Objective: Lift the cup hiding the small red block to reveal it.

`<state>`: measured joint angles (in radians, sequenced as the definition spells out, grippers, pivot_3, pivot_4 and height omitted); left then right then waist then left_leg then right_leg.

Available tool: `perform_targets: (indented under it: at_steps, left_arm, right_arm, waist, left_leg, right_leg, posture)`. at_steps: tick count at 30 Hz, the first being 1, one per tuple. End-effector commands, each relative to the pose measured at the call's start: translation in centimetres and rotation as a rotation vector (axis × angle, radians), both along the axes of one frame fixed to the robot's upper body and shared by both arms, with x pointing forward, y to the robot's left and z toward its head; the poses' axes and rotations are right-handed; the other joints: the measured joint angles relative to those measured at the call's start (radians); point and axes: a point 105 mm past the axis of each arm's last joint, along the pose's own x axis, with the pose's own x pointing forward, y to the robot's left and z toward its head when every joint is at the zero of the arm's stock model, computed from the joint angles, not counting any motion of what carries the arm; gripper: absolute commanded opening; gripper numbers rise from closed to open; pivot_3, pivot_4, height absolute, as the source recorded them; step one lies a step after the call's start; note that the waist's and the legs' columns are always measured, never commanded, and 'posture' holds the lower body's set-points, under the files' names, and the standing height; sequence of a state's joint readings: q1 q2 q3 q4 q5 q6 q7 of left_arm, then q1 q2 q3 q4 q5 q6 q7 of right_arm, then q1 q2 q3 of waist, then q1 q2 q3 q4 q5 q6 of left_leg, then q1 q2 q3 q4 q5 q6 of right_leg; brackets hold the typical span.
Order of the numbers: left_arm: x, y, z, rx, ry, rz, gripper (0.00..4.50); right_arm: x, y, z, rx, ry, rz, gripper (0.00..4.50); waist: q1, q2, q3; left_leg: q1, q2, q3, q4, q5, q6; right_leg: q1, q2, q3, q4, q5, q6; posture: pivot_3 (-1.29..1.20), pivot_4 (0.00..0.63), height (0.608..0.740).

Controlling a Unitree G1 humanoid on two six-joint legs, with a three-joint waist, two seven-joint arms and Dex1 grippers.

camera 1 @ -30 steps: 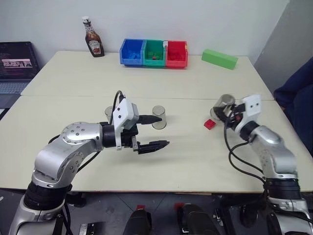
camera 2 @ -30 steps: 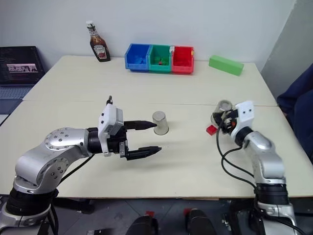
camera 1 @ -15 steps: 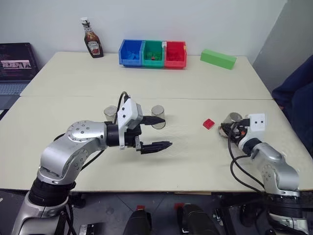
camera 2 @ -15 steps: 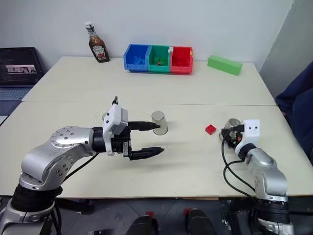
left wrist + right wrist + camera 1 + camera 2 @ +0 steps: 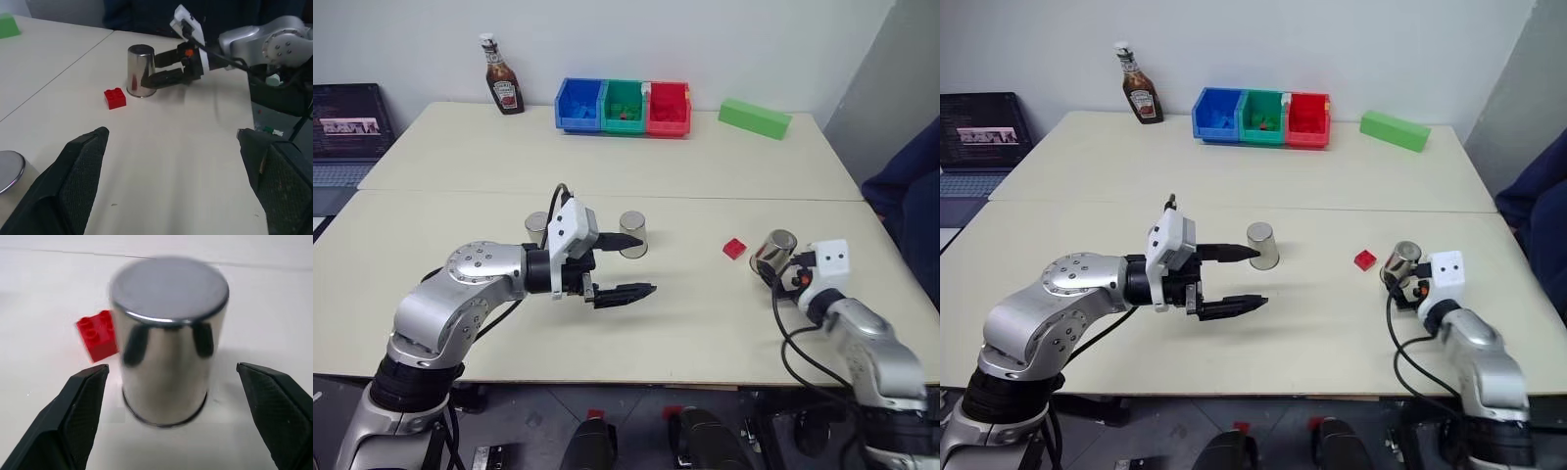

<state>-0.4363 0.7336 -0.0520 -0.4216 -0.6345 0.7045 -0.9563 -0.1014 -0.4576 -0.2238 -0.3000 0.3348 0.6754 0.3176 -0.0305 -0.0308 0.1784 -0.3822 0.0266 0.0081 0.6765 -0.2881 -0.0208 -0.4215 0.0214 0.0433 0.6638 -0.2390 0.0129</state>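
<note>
Right end effector (image 5: 168, 396) wide open, empty, astride the cup (image 5: 168, 340) on beige table (image 5: 705, 166), white wall (image 5: 754, 39) behind.

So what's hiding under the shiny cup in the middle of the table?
Can't tell. The middle cup stands upside down with its rim flat on the table, so whatever is inside is covered. The small red block already lies in the open beside another cup.

Red block between both arms; cup (image 5: 772, 252) stands just beside red block (image 5: 734, 248), blocking that side.
</note>
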Motion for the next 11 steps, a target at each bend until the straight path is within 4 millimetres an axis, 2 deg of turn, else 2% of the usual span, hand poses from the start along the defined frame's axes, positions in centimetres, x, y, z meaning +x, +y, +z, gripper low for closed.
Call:
perform_targets:
  at_steps: [1,5,8,11]
  left_arm:
    - [-0.1,1.3,0.5,0.021,-0.024,0.035,4.50]
    - [0.0,2.7,0.1,0.041,-0.001,0.072,4.50]
    - [0.8,3.5,-0.1,0.041,-0.006,0.117,4.50]
    - [0.9,3.3,-0.1,0.039,-0.006,0.113,4.50]
  right_arm:
    - [-2.8,0.8,3.8,0.019,0.005,0.094,4.46]
    - [-4.5,1.8,5.8,0.041,0.055,0.183,4.46]
    - [-6.0,2.9,5.9,0.047,0.111,0.248,4.46]
    - [-6.4,3.3,5.6,0.054,0.138,0.260,4.46]
  waist:
    - [0.000,0.001,0.001]
    - [-0.004,0.002,0.001]
    - [-0.001,0.002,0.001]
    - [-0.001,0.002,0.001]
  left_leg:
    - [0.000,0.000,0.000,0.000,0.000,0.000]
    - [0.001,0.001,0.001,0.000,0.000,0.000]
    - [0.002,0.001,0.000,0.000,0.000,0.000]
    - [0.001,0.001,-0.001,0.000,0.000,0.000]
  right_leg:
    - [0.000,0.000,0.000,0.000,0.000,0.000]
    - [0.000,-0.001,0.001,0.001,0.000,0.000]
    - [0.000,0.000,0.000,0.001,0.000,0.000]
    - [0.001,0.001,-0.001,0.000,0.000,0.000]
  posture:
    - [0.00,0.150,0.740]
    - [0.00,0.150,0.740]
    - [0.00,0.150,0.740]
    - [0.00,0.150,0.740]
